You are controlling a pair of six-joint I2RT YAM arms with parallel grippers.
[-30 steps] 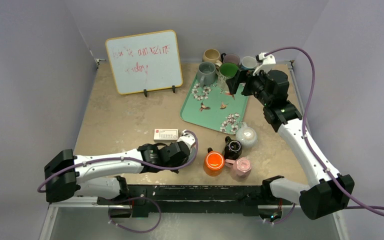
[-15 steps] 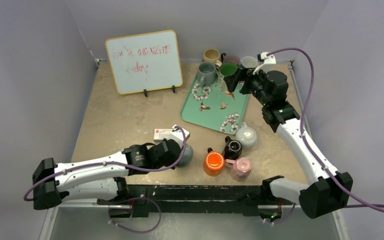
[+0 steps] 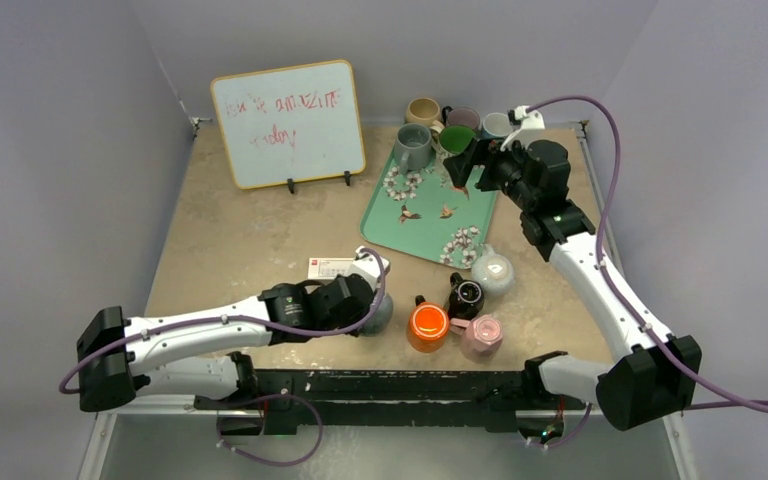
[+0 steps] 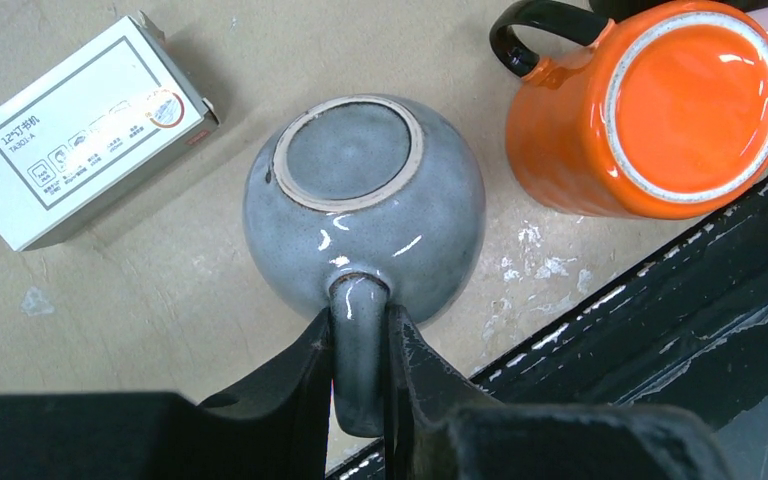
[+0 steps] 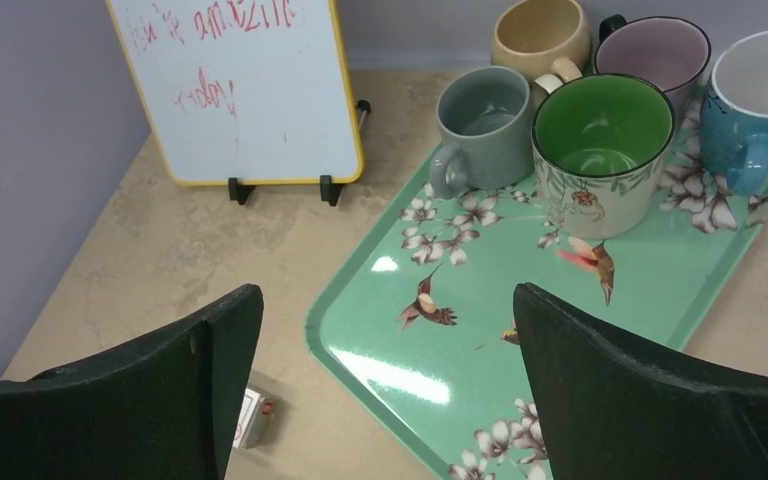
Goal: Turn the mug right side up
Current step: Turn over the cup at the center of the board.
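The mug (image 4: 365, 205) is grey-blue and glazed, with its unglazed base ring turned up toward the left wrist camera. It is near the table's front edge, left of an orange mug (image 4: 650, 110). My left gripper (image 4: 360, 322) is shut on the mug's handle (image 4: 360, 340), one finger on each side. From above, the mug (image 3: 381, 312) shows only partly past my left gripper (image 3: 365, 300). My right gripper (image 3: 466, 166) hangs open and empty over the far end of the green tray (image 3: 415, 225), with its fingers (image 5: 600, 370) wide apart.
A white box (image 4: 80, 130) lies just left of the mug. An orange mug (image 3: 427, 325), a black one (image 3: 465, 296), a pink one (image 3: 483, 335) and a white one (image 3: 492, 271) crowd the front right. Several upright mugs (image 5: 600, 150) stand at the tray's back. A whiteboard (image 3: 287, 122) stands at the back left.
My left arm has lifted the mug a little. My right gripper has edged left over the tray.
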